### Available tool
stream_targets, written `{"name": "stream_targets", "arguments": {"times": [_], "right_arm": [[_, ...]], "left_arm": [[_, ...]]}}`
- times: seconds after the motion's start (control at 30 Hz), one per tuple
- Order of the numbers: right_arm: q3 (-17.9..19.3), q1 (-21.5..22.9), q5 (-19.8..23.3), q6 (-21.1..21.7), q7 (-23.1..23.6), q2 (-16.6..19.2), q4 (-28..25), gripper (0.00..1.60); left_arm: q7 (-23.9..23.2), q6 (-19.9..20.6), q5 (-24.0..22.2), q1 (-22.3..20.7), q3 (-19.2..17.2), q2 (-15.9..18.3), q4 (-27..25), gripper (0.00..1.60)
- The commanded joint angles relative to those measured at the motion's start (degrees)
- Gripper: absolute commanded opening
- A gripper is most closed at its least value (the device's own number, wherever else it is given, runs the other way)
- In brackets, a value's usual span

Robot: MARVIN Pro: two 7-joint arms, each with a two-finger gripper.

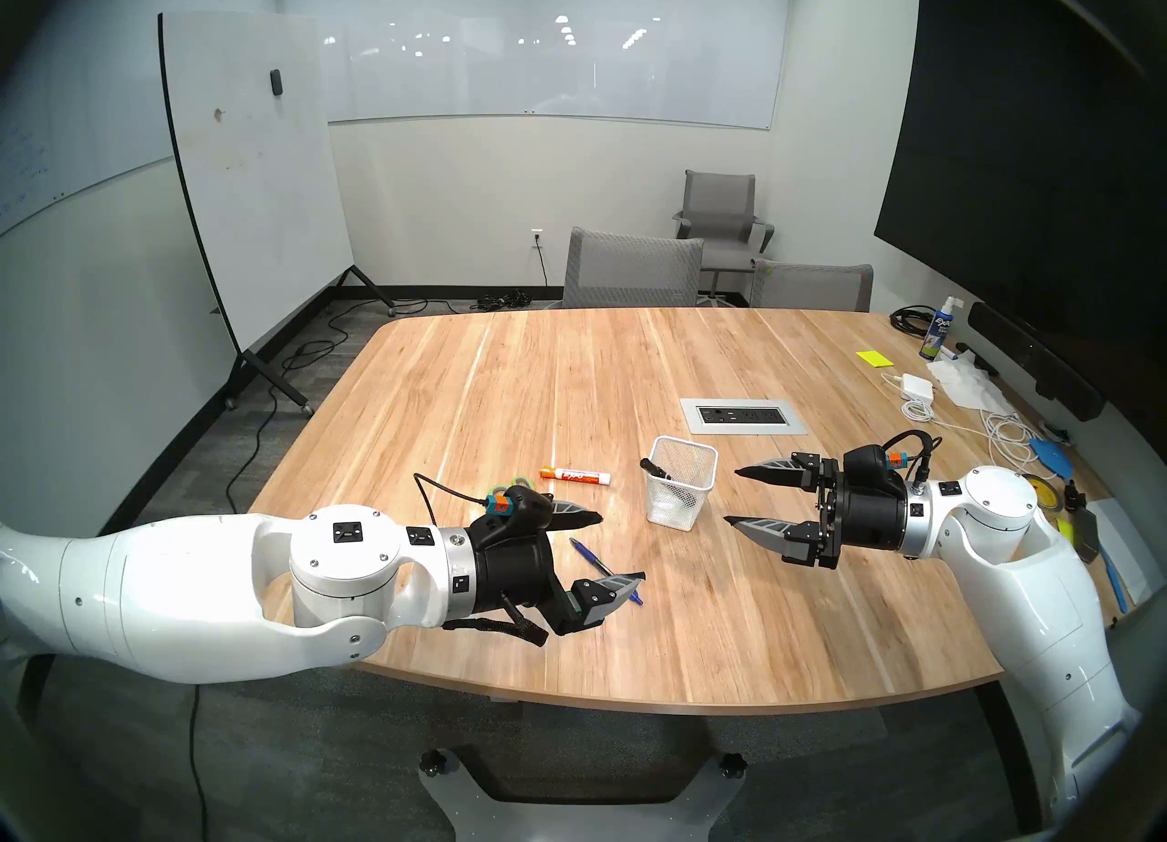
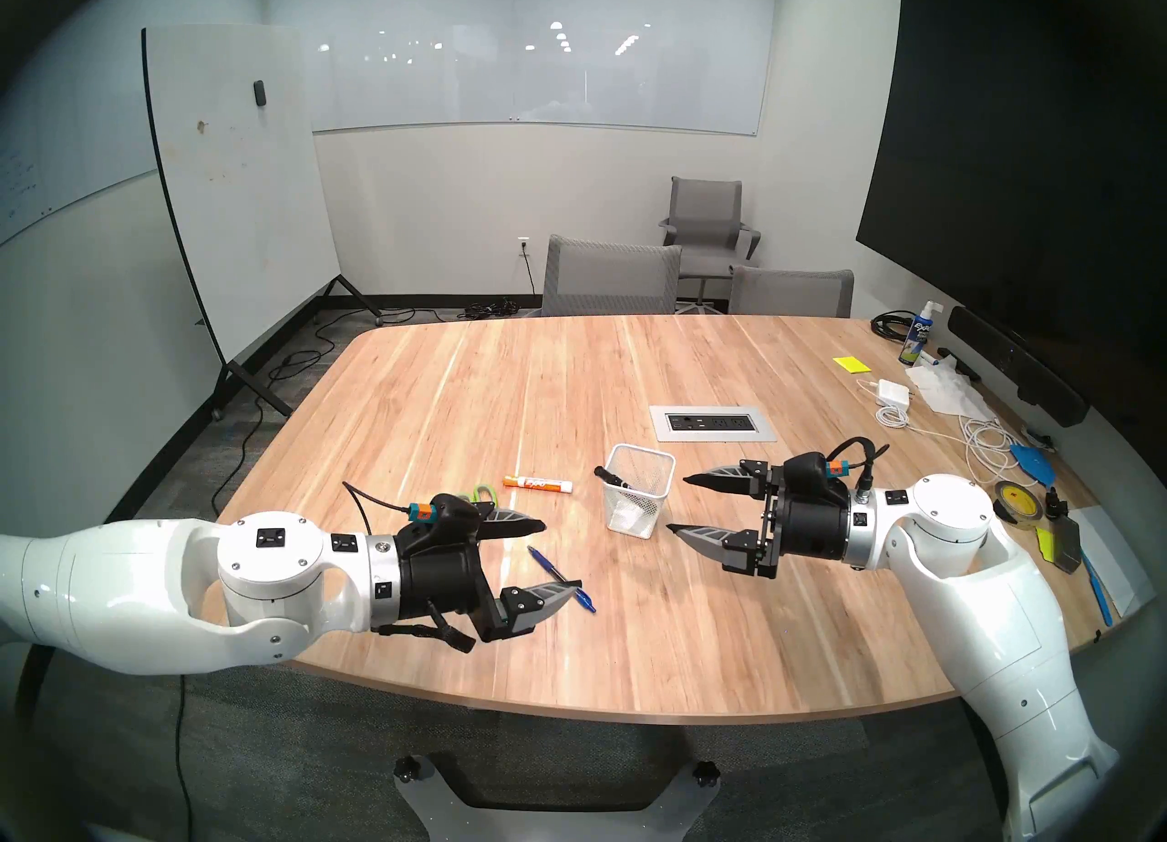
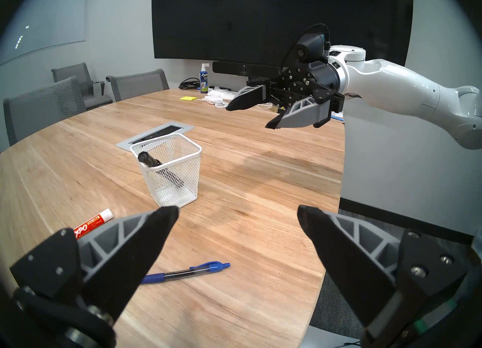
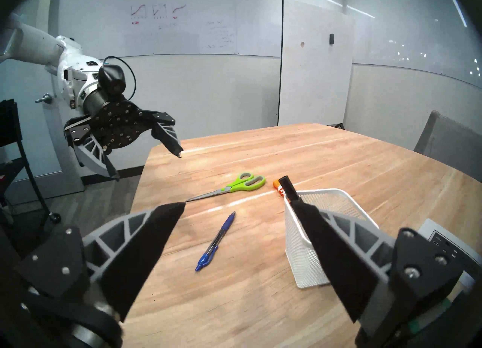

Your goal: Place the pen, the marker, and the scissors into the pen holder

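Observation:
A white mesh pen holder [image 1: 679,506] [image 3: 182,183] stands mid-table with a black marker [image 1: 657,469] [image 3: 150,159] leaning inside. Left of it an orange-and-white marker [image 1: 576,476] lies flat. The blue pen [image 1: 590,556] [image 4: 216,240] lies on the wood below my left gripper [image 1: 622,547], which hovers open and empty. The green-handled scissors [image 4: 234,187] lie beyond the pen; in the head views my left wrist hides most of them. My right gripper [image 1: 732,496] hangs open and empty just right of the holder, above the table.
A grey power-outlet panel [image 1: 743,415] is set into the table behind the holder. Cables, a white charger [image 1: 915,387], a spray bottle [image 1: 938,332] and tape crowd the right edge. Grey chairs [image 1: 631,269] line the far side.

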Motion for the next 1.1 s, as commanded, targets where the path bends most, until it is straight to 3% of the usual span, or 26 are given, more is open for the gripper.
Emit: {"name": "stream_targets", "arguments": {"times": [0.0, 0.23, 1.07], "right_arm": [[-0.68, 1.33, 0.14, 0.02, 2.29, 1.06, 0.22, 1.60], [-2.80, 2.60, -0.48, 1.25, 3.36, 1.29, 1.91, 1.60], [-6.98, -2.34, -5.81, 0.55, 1.94, 1.02, -3.59, 1.60]], "left_arm": [[0.11, -0.52, 0.13, -0.43, -0.55, 0.00, -0.40, 1.60], [0.11, -0.52, 0.13, -0.43, -0.55, 0.00, -0.40, 1.60], [0.11, -0.52, 0.12, -0.43, -0.55, 0.00, -0.40, 1.60]]}}
